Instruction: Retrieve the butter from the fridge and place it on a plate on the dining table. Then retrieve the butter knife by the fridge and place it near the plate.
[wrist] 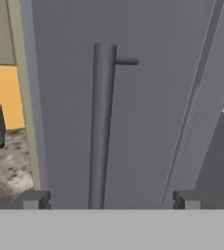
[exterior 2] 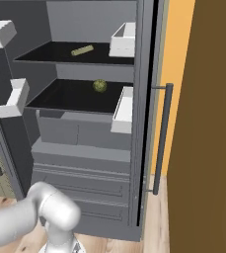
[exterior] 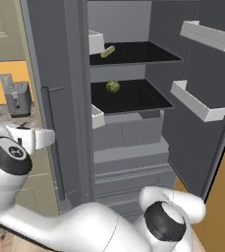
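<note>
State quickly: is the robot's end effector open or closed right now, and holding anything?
End effector: open, holding nothing, facing the fridge door handle.

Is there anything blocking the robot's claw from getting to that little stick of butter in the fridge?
Yes. The open gripper faces the open left door of the fridge, right at its bar handle. The butter lies on the top shelf beyond the left door, so the arm must swing around that door.

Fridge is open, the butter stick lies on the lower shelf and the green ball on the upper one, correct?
Not quite. The fridge is open, but the shelves are swapped: the butter lies on the upper shelf and the green ball on the lower one. The left base view shows it.
</note>
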Robot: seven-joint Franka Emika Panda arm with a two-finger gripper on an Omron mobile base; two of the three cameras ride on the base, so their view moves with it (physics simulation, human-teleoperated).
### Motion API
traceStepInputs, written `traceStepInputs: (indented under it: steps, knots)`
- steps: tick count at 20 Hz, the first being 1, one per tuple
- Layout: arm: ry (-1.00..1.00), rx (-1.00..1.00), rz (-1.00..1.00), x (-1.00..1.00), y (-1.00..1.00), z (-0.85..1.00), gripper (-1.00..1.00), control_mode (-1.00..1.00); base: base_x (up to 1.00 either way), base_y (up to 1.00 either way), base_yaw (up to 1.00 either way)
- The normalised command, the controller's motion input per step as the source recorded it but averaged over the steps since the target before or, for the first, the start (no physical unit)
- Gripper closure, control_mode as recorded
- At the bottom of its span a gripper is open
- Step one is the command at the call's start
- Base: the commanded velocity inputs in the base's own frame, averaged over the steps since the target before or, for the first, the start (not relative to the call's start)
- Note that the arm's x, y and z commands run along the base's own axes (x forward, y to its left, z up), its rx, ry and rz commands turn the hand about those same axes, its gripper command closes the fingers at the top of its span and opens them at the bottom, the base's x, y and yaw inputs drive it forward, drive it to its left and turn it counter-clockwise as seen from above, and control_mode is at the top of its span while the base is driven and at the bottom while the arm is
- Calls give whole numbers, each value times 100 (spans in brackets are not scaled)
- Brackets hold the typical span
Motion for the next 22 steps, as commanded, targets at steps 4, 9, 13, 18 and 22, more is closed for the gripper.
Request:
traceStepInputs:
  steps: [4,9,13,18,22]
  knots:
    - [-19,18,20,-100,-100,0,-100,-100,0,0,0]
    - [-18,44,29,-65,-100,0,-100,-100,0,0,0]
    - [-11,47,25,-48,-100,0,-100,-100,0,0,0]
    - [-5,55,17,-17,-100,0,-100,-100,0,0,0]
    - [0,56,11,0,-100,0,-100,-100,0,0,0]
